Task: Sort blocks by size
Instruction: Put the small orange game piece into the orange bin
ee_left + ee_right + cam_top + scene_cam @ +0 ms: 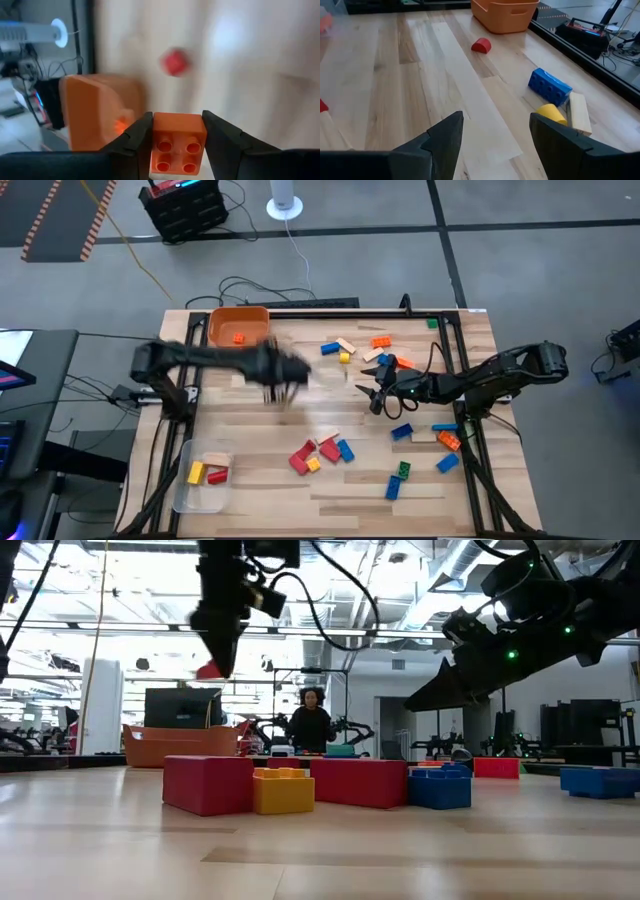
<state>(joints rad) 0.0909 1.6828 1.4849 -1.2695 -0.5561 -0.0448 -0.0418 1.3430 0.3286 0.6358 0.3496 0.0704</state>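
Observation:
My left gripper [285, 385] hangs above the table's middle left, near the orange bin [238, 326], and is shut on a small orange block [177, 142] whose four studs face the wrist camera. One orange block [239, 338] lies inside the bin. A small red block [175, 62] rests on the wood under the gripper. My right gripper [372, 388] waits open at the centre right, low over the table, with nothing between its fingers [445, 135]. More blocks lie loose on the wood: a red, yellow and blue cluster [320, 452] and a far group [345, 350]. My left gripper pinches the small orange block by two opposite side walls [156, 131] between its two fingers [140, 135]. The fingers slant down from above. The block hangs clear of the table, its studded face turned toward the wrist.
A clear tub [182, 490] holding a yellow and a red block stands at the near left corner. Blue, orange and green blocks [440, 440] lie near the right edge. A blue block [549, 86], a yellow and a tan one lie ahead of my right gripper. Black rails frame the table.

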